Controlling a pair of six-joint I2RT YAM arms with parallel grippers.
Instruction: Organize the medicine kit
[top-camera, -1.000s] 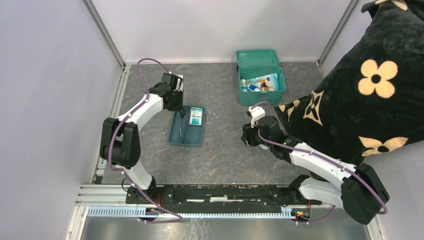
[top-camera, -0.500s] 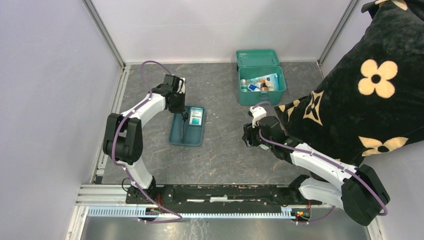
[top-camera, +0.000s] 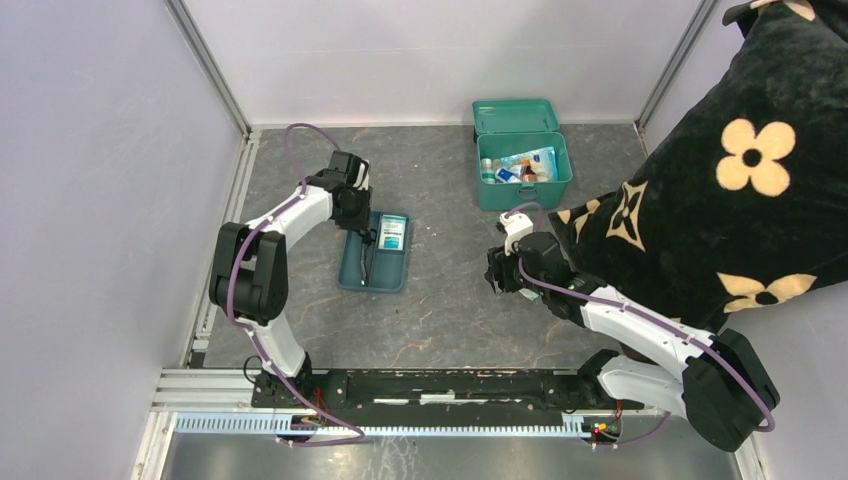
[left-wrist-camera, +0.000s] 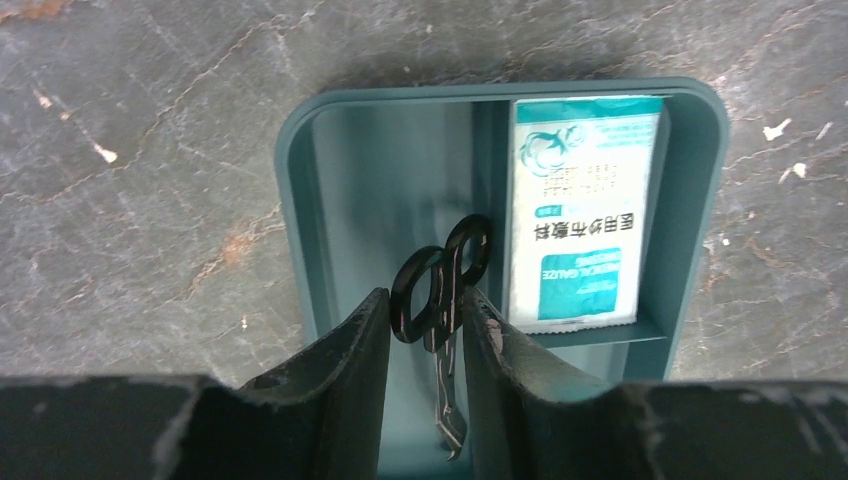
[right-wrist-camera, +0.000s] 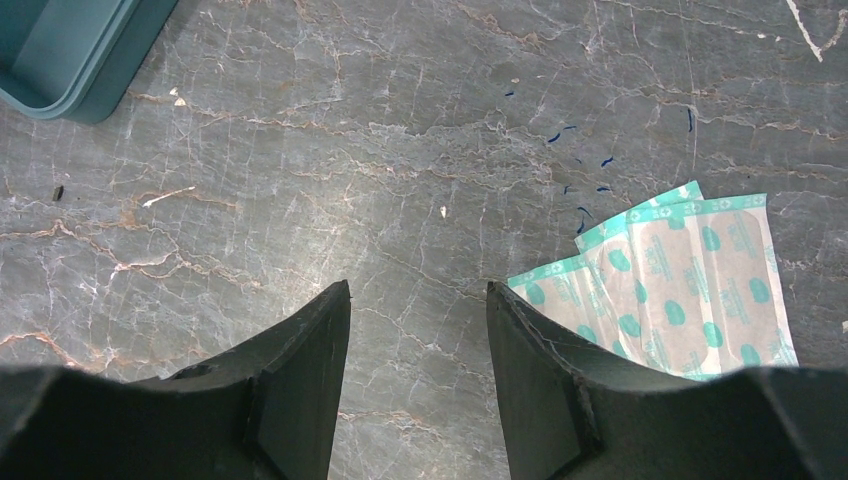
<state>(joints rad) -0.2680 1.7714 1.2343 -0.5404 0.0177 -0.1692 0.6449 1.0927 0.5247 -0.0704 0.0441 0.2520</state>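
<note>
Left claw (left-wrist-camera: 425, 300) is releasing scissors (left-wrist-camera: 440, 280) at the tray (left-wrist-camera: 300, 200); right claw (right-wrist-camera: 418, 300) is hanging wide, plasters (right-wrist-camera: 670, 290) beside it; kit (top-camera: 525, 195) is sitting open, seemingly part-packed.

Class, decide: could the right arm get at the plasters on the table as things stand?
Probably yes: the plasters lie flat and uncovered just beside the open, empty right gripper.
</note>
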